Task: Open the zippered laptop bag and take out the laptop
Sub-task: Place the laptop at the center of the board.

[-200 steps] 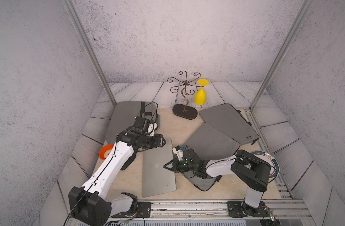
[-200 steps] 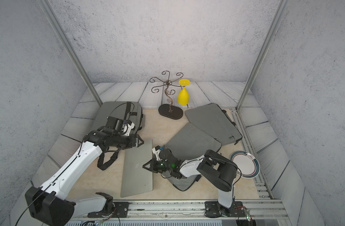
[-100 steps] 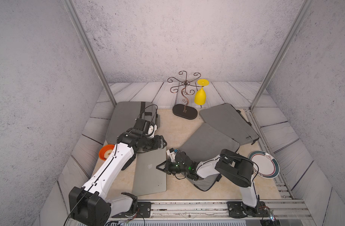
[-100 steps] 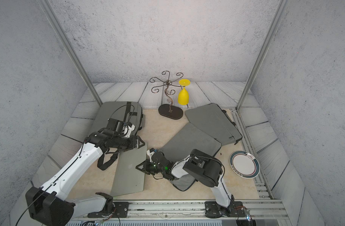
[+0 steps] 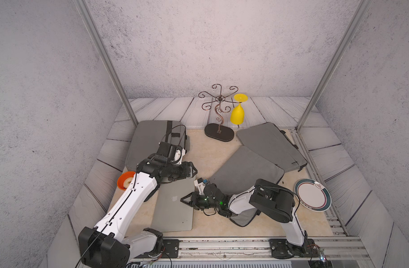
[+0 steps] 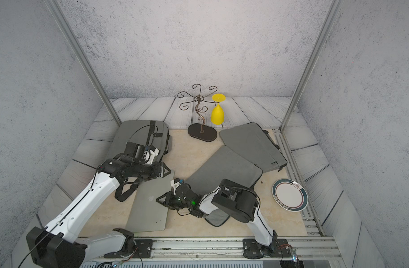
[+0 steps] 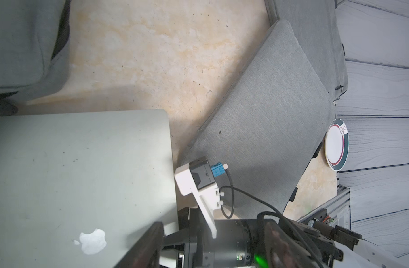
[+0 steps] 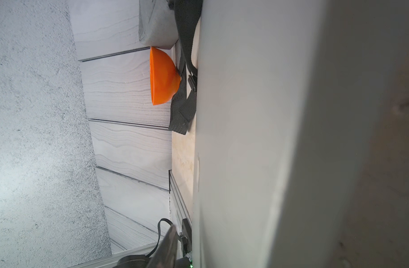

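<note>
The silver laptop (image 5: 173,211) (image 6: 147,213) lies on the table with its right edge raised, logo up, wholly outside the grey laptop bag (image 5: 245,171) (image 6: 224,169). The bag's open end lies under my right arm. At the laptop's right edge, my right gripper (image 5: 186,200) (image 6: 161,199) straddles that edge, jaws parted. In the right wrist view one finger (image 8: 167,243) stands off the laptop (image 8: 257,139). My left gripper (image 5: 193,170) (image 6: 166,171) (image 7: 212,232) hangs open and empty above the laptop's far right corner (image 7: 152,120), over the right wrist.
A second grey bag (image 5: 271,146) lies at the back right, and a strapped grey bag (image 5: 150,139) at the back left. An orange bowl (image 5: 124,182) sits by the left arm, a plate (image 5: 312,195) at the right. A wire stand (image 5: 218,111) holds a yellow glass (image 5: 237,113).
The right gripper slid the laptop leftward out of the bag, then loosened its jaws on the edge. The left arm hardly moved.
</note>
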